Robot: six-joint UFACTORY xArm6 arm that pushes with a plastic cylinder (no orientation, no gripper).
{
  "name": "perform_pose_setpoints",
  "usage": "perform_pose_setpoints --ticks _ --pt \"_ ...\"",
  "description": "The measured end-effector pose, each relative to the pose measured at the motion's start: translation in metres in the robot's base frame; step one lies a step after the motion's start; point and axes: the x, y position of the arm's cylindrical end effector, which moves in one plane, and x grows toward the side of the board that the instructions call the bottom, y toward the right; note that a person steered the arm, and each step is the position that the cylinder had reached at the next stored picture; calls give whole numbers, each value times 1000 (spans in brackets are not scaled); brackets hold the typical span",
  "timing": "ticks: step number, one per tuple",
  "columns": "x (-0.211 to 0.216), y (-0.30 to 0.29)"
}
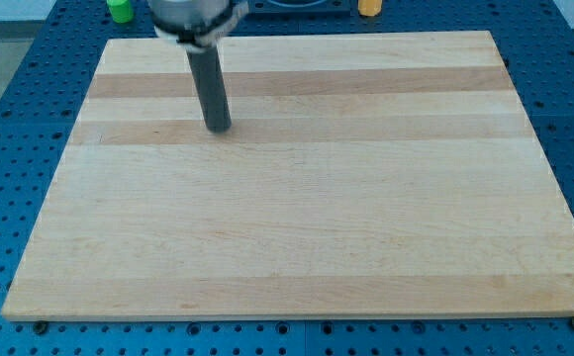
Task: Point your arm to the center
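My tip (218, 129) rests bare, pushing nothing, on the board (297, 247); centre lies toward four o'clock; apparently untouched.

Pale wooden board (307, 218) on a blue perforated bench (10, 119)

The board has lengthwise grain bands, some lighter and some tan, and lies flat on the bench; my tip (218, 129) rests on it in the upper left part, well left of and above its middle; beyond the top edge, off the board, sit a green block (120, 10) and a yellow block (369, 7)
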Motion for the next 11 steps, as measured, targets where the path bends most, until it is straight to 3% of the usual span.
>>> perform_pose_setpoints --ticks 1,2,3,4,5,6,7,8,9,10,11 --pt "70 56" --pt "55 112" --pt "132 178" --pt "18 193" --pt "43 87" --pt "100 3" --pt "41 37" --pt "102 132" --pt "44 32" --pt "-54 75" --pt "39 39"
